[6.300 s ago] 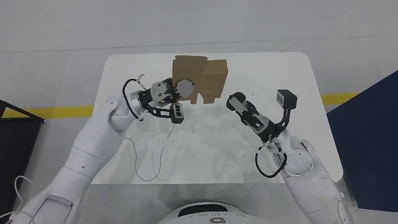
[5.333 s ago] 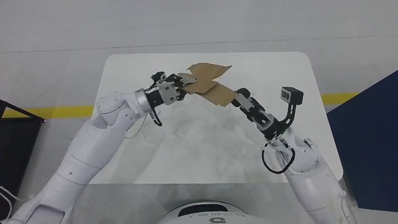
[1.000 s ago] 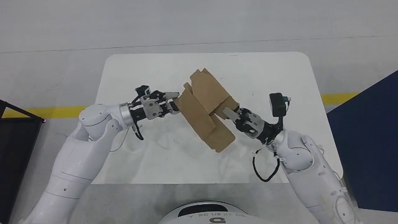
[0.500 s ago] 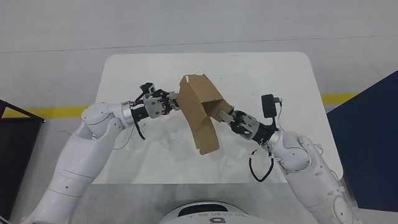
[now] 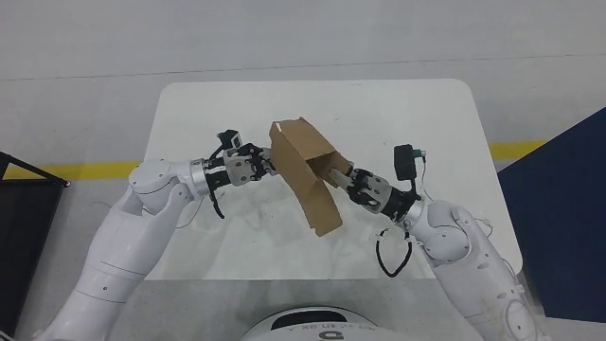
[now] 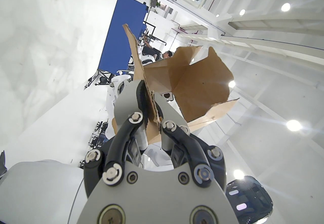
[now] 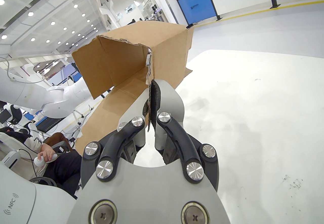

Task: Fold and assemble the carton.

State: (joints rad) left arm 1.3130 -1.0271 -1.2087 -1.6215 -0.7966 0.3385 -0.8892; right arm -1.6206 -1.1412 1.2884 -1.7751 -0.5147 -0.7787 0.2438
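Cardboard carton (image 5: 305, 175), flat on the table (image 5: 417, 114) seconds ago, now hangs above its middle, opened into a sleeve; we note left pincer (image 5: 264, 163) and right pincer (image 5: 340, 179) each pinching an edge. Closing it comes next.

Plain brown carton (image 5: 305, 172), white table (image 5: 417, 114), silver-and-black left end effector (image 6: 149, 99), yellow floor stripe (image 5: 95, 169)

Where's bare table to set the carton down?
Bare: the table strip between the carton and the far edge, plus both far corners. Crowded: the middle, where left gripper and right gripper clamp the carton, and the near side under both arms.
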